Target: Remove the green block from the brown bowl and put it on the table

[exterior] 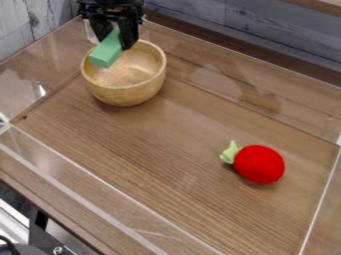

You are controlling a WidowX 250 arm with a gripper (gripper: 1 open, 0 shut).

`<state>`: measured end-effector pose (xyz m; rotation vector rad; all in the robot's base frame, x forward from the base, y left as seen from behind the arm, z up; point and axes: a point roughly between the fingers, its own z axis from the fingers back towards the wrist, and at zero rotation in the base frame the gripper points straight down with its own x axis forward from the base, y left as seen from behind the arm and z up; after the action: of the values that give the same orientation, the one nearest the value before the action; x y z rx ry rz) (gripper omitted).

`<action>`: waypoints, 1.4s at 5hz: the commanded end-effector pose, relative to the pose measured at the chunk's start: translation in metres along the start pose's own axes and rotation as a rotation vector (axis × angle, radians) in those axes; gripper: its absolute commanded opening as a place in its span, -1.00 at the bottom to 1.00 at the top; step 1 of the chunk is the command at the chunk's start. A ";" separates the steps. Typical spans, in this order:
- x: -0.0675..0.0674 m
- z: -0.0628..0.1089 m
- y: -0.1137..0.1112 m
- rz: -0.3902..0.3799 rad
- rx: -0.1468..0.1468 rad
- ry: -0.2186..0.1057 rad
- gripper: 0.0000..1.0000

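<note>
Camera view, black metal tool (118, 28) clenched on the flat light-green rectangular block (106, 50); round light-tan wooden bowl (126, 80) below the tool, on the brown wood-grain table (147, 149)

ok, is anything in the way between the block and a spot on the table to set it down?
Only the brown bowl: the green block, held in the tool, overlaps its far rim in this view. Nothing else visible stands before the bare table; the red fruit sits well off to the side.
</note>
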<state>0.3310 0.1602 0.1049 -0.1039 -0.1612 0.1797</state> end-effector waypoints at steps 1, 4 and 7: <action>0.005 0.047 -0.012 -0.009 0.015 -0.110 -1.00; -0.029 0.070 -0.068 -0.056 -0.021 -0.135 -1.00; -0.080 0.045 -0.149 -0.186 -0.045 -0.096 -1.00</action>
<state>0.2693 0.0014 0.1418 -0.1329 -0.2199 -0.0094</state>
